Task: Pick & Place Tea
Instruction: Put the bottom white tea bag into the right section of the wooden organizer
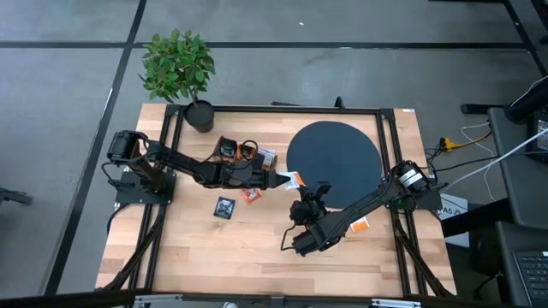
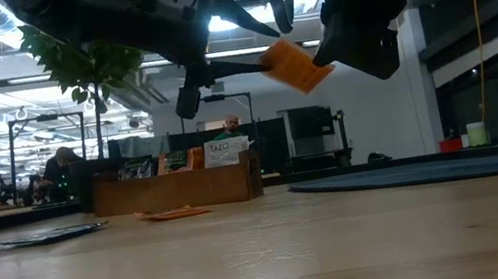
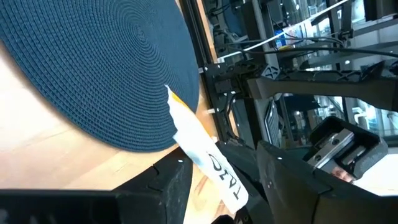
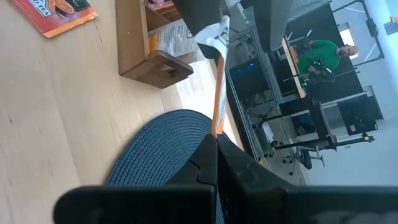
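Mid-frame in the high view: left gripper [image 1: 278,178] closing on one end of a small flat white-and-orange tea sachet [image 1: 294,180], held clear of the wooden table [image 1: 257,248], at the left rim of the big dark round woven disc [image 1: 334,162]. Right gripper [image 1: 318,189] closed onto the same sachet's other edge. Low view: sachet [image 2: 296,66] hanging tilted, upper centre. Dark sachet [image 1: 224,207] and red-orange sachet [image 1: 250,195] flat on the table, left of centre. Wooden compartment tray [image 1: 242,152] above them.
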You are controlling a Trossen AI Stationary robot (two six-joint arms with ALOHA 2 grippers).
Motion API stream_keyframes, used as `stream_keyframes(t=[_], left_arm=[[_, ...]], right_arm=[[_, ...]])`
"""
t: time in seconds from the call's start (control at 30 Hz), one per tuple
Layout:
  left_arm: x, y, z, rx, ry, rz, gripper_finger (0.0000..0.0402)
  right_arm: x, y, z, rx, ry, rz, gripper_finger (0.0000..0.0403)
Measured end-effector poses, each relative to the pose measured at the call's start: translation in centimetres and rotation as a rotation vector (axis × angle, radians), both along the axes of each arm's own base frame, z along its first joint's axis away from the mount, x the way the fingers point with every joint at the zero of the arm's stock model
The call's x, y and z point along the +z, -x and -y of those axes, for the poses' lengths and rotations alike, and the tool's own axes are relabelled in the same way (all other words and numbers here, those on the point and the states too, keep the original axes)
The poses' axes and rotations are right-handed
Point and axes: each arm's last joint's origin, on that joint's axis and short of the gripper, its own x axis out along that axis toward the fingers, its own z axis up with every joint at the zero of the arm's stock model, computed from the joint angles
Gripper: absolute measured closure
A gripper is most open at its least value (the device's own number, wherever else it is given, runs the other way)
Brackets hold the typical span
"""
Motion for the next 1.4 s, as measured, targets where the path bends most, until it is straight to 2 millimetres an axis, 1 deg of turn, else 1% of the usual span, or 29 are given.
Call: stream_keyframes(t=[0.1,0.2,0.43,0.53,0.63,0.73,0.83,0.97,1.07,1.2,1.27,1.33,1.4], left_arm=[[0.0,0.0,-0.1,-0.006,0.003,0.000,0.0247],[0.0,0.0,-0.1,-0.009,0.003,-0.001,0.0277],[0.0,0.0,0.0,-0.070,-0.088,-0.017,0.0358],[0.0,0.0,0.0,-0.089,-0.121,-0.022,0.0392],[0.0,0.0,-0.1,-0.101,-0.146,-0.023,0.0396],[0.0,-0.1,-0.5,-0.149,-0.156,-0.018,0.0398],[0.1,-0.1,-1.3,-0.199,-0.167,-0.015,0.0398],[0.4,-0.2,-2.4,-0.246,-0.184,0.012,0.0399],[0.7,-0.2,-3.1,-0.302,-0.208,0.046,0.0399],[0.7,-0.1,-3.8,-0.342,-0.224,0.052,0.0399],[0.7,-0.1,-4.3,-0.374,-0.226,0.055,0.0399],[0.7,0.0,-4.6,-0.427,-0.231,0.063,0.0399],[0.8,0.2,-4.9,-0.474,-0.240,0.072,0.0399]], right_arm=[[0.0,0.0,0.0,0.000,0.000,0.000,0.0403],[0.0,0.0,0.0,-0.001,-0.001,0.001,0.0403],[0.0,0.0,0.0,0.000,0.006,0.007,0.0403],[0.0,0.0,0.0,0.004,0.011,-0.002,0.0395],[0.0,0.0,0.0,0.002,0.010,-0.001,0.0376],[0.2,0.1,-0.1,0.003,0.009,-0.013,0.0355],[1.3,0.4,-0.7,-0.001,0.003,0.001,0.0333],[3.2,1.4,-1.7,-0.021,0.006,0.029,0.0311],[3.6,2.3,-2.3,-0.036,-0.003,0.063,0.0301],[3.1,3.3,-3.2,-0.027,-0.031,0.028,0.0298],[2.7,3.7,-3.6,-0.035,-0.058,-0.003,0.0305],[2.3,4.1,-3.8,-0.041,-0.073,-0.021,0.0319],[2.0,4.4,-3.9,-0.051,-0.086,-0.016,0.0342]])
